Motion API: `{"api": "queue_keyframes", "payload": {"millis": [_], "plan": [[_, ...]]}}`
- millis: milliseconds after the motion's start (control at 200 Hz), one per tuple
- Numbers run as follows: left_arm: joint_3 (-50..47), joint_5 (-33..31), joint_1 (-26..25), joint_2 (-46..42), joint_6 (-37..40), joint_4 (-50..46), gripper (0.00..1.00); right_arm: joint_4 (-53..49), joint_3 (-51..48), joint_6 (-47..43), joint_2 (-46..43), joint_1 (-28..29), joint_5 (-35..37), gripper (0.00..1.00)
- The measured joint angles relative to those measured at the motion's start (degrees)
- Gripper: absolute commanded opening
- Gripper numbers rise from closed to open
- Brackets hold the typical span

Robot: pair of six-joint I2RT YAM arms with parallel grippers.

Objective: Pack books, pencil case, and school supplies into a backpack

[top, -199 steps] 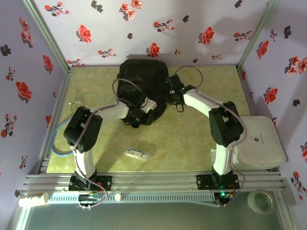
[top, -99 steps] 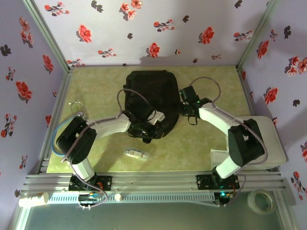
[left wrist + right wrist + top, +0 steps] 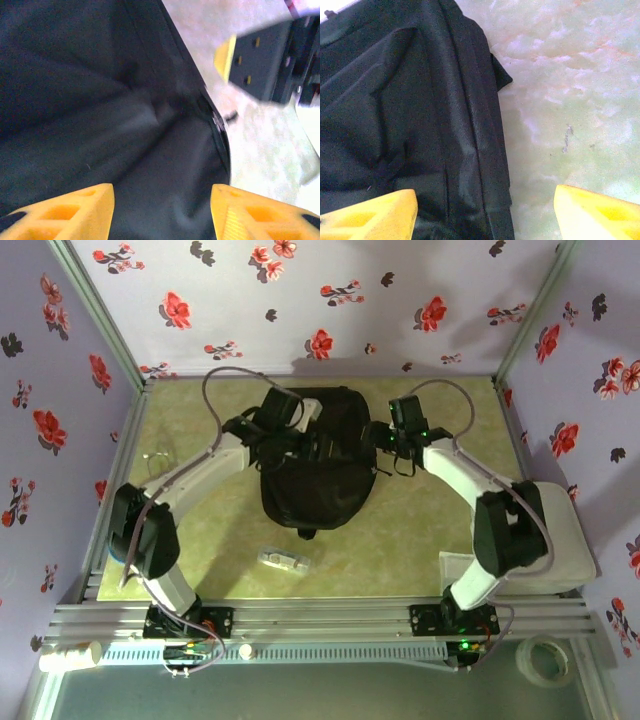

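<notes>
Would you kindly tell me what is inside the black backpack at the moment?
The backpack shows no opening, and its black fabric hides whatever is inside. The pencil case lies outside, apart from it on the table.

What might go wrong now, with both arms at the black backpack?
The black soft fabric backpack lies loose; neither the left fingers nor the right fingers grip it, so it may slide when pushed. They stand close together at its far end and might collide. The small translucent pencil case lies apart on the near side; a move back might knock it.
</notes>
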Motion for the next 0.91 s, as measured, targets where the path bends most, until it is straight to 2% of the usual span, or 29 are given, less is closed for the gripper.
{"api": "queue_keyframes", "payload": {"millis": [165, 290, 380, 450, 545, 605, 770, 905], "plan": [[9.86, -2.36, 0.46, 9.27, -2.16, -2.21, 0.44, 0.66, 3.23, 0.90, 7.67, -2.19, -3.87, 0.69], [15.06, -2.75, 0.04, 14.99, -2.82, -4.66, 0.43, 0.94, 4.09, 0.92, 10.93, -2.91, -7.52, 0.67], [19.06, -2.75, -0.63, 18.51, -2.80, -7.06, 0.42, 1.49, 4.28, 0.85, 12.15, -3.06, -10.78, 0.62], [23.02, -2.75, -1.53, 21.38, -2.73, -8.66, 0.40, 1.97, 4.33, 0.70, 12.90, -3.04, -13.62, 0.53], [27.43, -2.75, -2.51, 24.65, -2.58, -10.38, 0.38, 2.69, 4.33, 0.96, 13.46, -3.06, -16.98, 0.29], [30.18, -2.82, -2.91, 26.75, -2.58, -11.63, 0.37, 3.23, 4.31, 1.18, 13.46, -3.06, -18.88, 0.21], [37.20, -3.61, -3.26, 32.79, -2.58, -16.11, 0.36, 6.56, 2.25, 1.11, 13.31, -3.39, -22.25, 0.15], [39.30, -3.65, -3.26, 35.23, -2.58, -18.49, 0.36, 9.90, -1.51, 1.60, 11.65, -3.48, -24.70, 0.13]]}}
